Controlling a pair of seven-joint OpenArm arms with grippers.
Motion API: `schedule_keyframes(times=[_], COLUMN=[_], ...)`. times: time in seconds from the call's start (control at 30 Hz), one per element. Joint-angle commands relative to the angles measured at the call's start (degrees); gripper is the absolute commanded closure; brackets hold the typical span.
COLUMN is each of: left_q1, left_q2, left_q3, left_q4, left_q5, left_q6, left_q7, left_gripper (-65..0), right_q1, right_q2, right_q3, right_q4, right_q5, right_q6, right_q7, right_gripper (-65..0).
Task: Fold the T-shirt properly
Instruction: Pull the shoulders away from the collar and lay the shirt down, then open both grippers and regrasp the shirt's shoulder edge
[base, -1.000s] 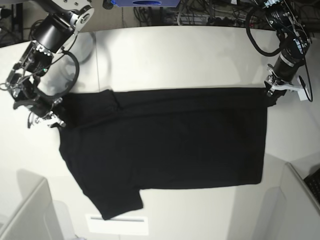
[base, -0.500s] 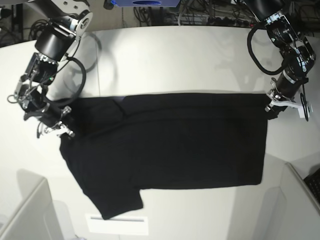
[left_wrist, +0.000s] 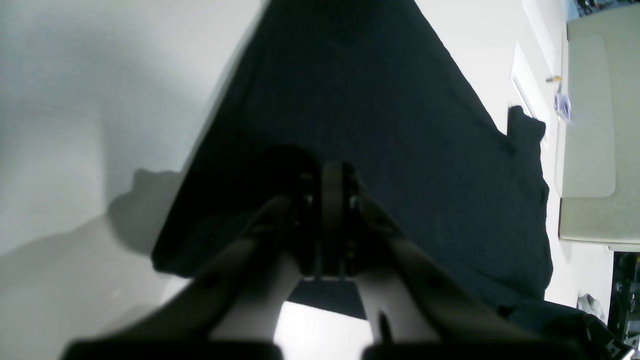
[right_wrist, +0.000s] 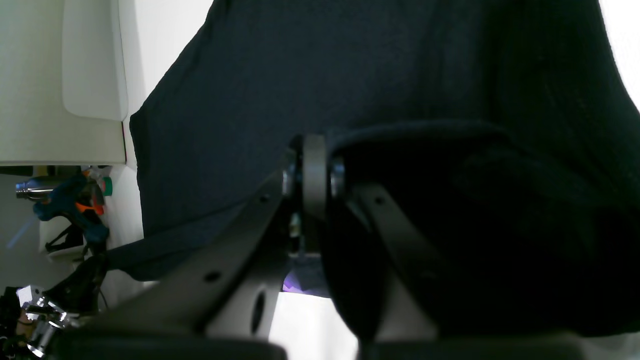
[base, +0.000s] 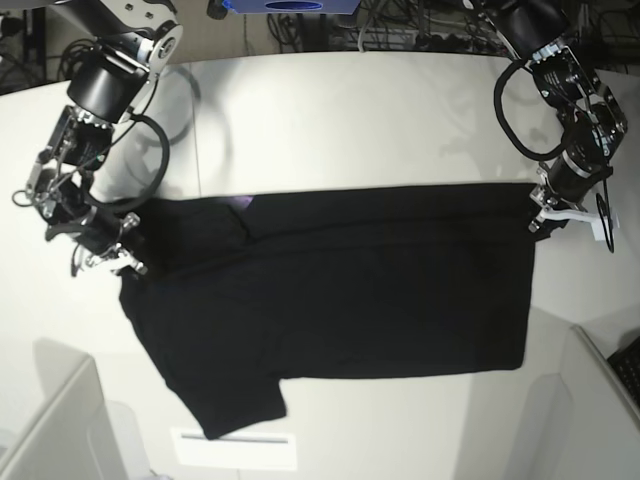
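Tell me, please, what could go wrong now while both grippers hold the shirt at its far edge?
1. The left gripper pinches only a corner of the T-shirt; the cloth may slip out.
2. The right gripper holds bunched fabric, so wrinkles may get folded in.
3. The lower sleeve hangs askew, so the fold may come out uneven.

Left gripper (base: 541, 222) at the right edge of the base view, arm descending from the upper right, wrist bent down; jaws closed on the T-shirt (base: 340, 300) edge. Right gripper (base: 118, 262) at the left edge, arm curving down from the upper left, jaws likewise pinched on cloth. Wrist views confirm both: fingers pressed together, fabric between.
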Motion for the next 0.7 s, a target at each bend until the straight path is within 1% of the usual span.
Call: schedule_keyframes(times=[0.0,0.2,0.33,0.37,0.4,0.47,0.5,0.53,0.6,0.67], left_q1=[-0.8,-1.9,-2.0,-2.1,-2.1,-2.9,-2.9,-3.0,-3.5,-3.6], left_q2=[-1.0,-1.0,-1.0,-1.0,-1.0,-1.0,-1.0,-1.0,-0.9,-0.9], left_q3=[-0.2,-0.2,-0.2,-0.4,-0.5,-0.7,-0.8,-1.1,-2.7,-3.9], left_q4=[0.8,0.8,1.0,1.0,1.0,0.8,0.8,0.8,0.8,0.9], left_q5=[-1.0,-1.0,-1.0,-1.0,-1.0,-1.0,-1.0,-1.0,-1.1,-1.3], left_q6=[-0.4,-0.4,-0.4,-0.4,-0.4,-0.4,-0.4,-0.4,-0.4,-0.4], left_q7=[-0.8,-0.8,-0.9,-1.0,-1.0,-1.1,-1.1,-1.1,-1.1,-0.9], left_gripper=[0.0,0.0,0.0,-4.4,-8.1,-18.3,-22.9,-28.3,-39.8,-47.7], right_q1=[1.3,1.3,1.1,1.1,1.1,0.9,0.8,0.4,-0.4,-1.6], right_q2=[0.7,0.5,0.4,0.4,0.3,0.3,0.2,0.2,0.2,0.2], right_q3=[0.2,0.4,0.5,0.5,0.5,0.5,0.5,0.5,0.5,0.5], right_q4=[0.9,0.9,0.9,0.9,1.0,1.4,1.5,1.6,2.9,4.7], right_q5=[1.3,1.4,1.8,1.9,2.0,2.0,2.0,2.0,2.0,2.0], right_q6=[0.3,0.3,0.3,0.3,0.3,0.3,0.3,0.3,0.3,0.3], right_q7=[0.9,1.0,2.1,2.3,2.5,2.8,3.0,3.4,4.3,4.7], right_gripper=[0.0,0.0,0.0,-2.1,-8.4,-24.0,-29.1,-32.1,-32.3,-30.6])
